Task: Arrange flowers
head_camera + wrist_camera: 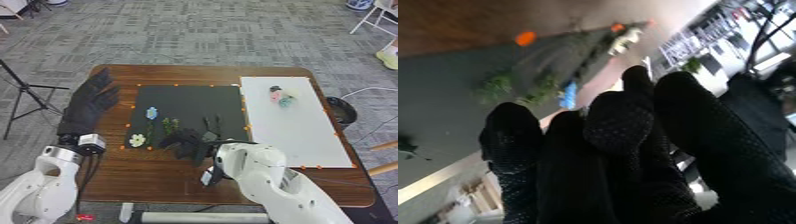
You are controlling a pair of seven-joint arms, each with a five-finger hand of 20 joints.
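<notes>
In the head view the right hand [185, 143] is nearly closed over the front part of the black mat. Just beyond it are green sprigs [169, 125], with dark-stemmed pieces [210, 128] beside them. A blue flower [151, 113] and a white flower [137, 140] lie farther left. Pink and teal flowers [281, 97] form a small cluster on the white board. The left hand [89, 102] is open at the table's left edge. From the right wrist, the right hand [607, 145] has nearly closed fingers, near the blue flower [569, 95], green sprigs [538, 93] and white flower [625, 41].
The black mat [182, 100] and the white board [306, 135] lie side by side, edged with orange markers, on the brown table [133, 175]. A dark round bin [341, 111] stands beyond the table's right edge. A tripod [29, 92] is at the left.
</notes>
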